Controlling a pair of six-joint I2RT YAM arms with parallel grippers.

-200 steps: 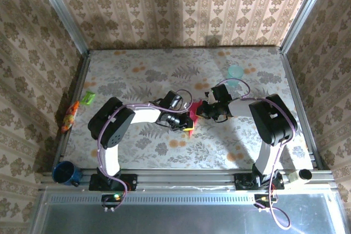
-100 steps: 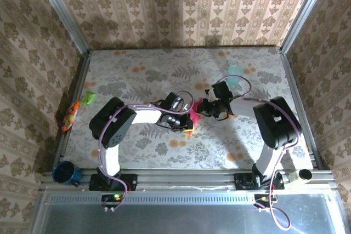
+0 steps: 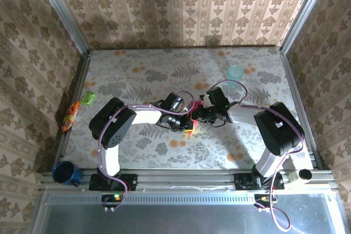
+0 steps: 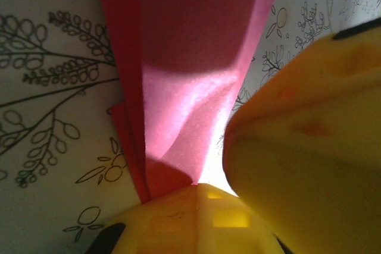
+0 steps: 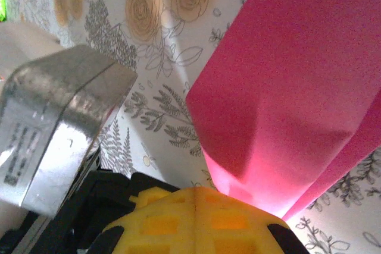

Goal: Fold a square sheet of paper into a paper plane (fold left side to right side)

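Presently listed: square sheet of paper (image 5: pixel 309 69), matte magenta-red, already doubled into a narrower, layered strip, lying near the middle of the bench (image 3: pixel 164 75) between the two arms. Handling, as judged: very light, thin and limp. It will slide on the printed bench cover, buckle if pushed from one end, and keep any stray crease, and it tears sooner than it stretches. It is best taken at an edge or corner of the loose layer, with the fold line pinned flat while that layer is carried across. Left claw (image 4: pixel 196 191): yellow tips closed together at the near end of the strip, where the layers converge. Right claw (image 5: pixel 196 197): likewise closed, tips meeting the paper's end from the opposite side. Whether either nips the paper or merely presses it down cannot be told. Markings: none on the paper. A silver housing (image 5: pixel 53 117) beside the right claw carries a small printed label, too fine to read. Outlying items: pale teal cup (image 3: pixel 235 72) at the far right, green packet (image 3: pixel 88 98) and orange packet (image 3: pixel 69 115) at the left edge, printing illegible, and blue mug (image 3: pixel 64 172) at the near left corner.
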